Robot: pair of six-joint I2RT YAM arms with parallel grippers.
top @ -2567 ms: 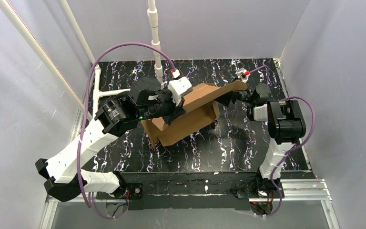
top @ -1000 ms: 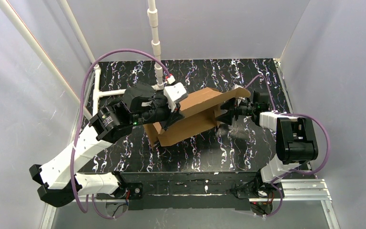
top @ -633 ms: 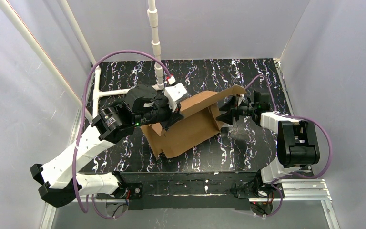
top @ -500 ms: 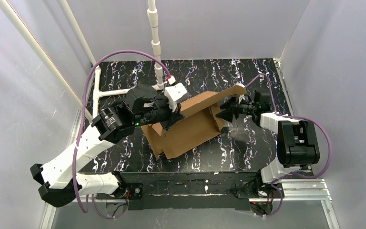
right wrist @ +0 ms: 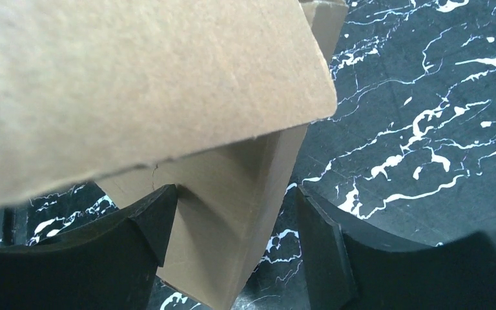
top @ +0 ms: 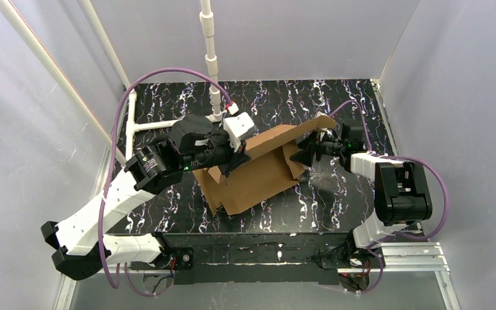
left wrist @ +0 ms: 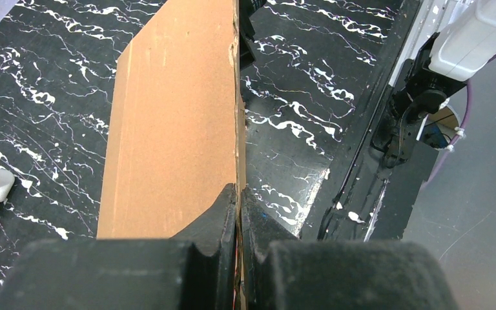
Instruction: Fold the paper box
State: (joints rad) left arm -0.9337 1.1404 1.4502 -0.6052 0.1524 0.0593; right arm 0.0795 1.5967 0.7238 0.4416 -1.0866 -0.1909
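Observation:
The paper box is a brown cardboard sheet, partly folded, lying at an angle in the middle of the table. Its long panel is raised off the table and slopes up to the right. My left gripper is shut on the left end of that panel. In the left wrist view the panel's edge runs straight out from the pinched fingers. My right gripper is open at the box's right end. There a short end flap stands between its fingers, against the left one.
A white upright pipe stands at the back of the black marbled table, and a white T-shaped pipe lies at its left edge. Grey walls close in on three sides. The right arm's base shows in the left wrist view.
My right gripper has dropped from the raised panel's tip to the box's right end and edged in around the end flap, which has swung. The left arm and its grip have barely moved.

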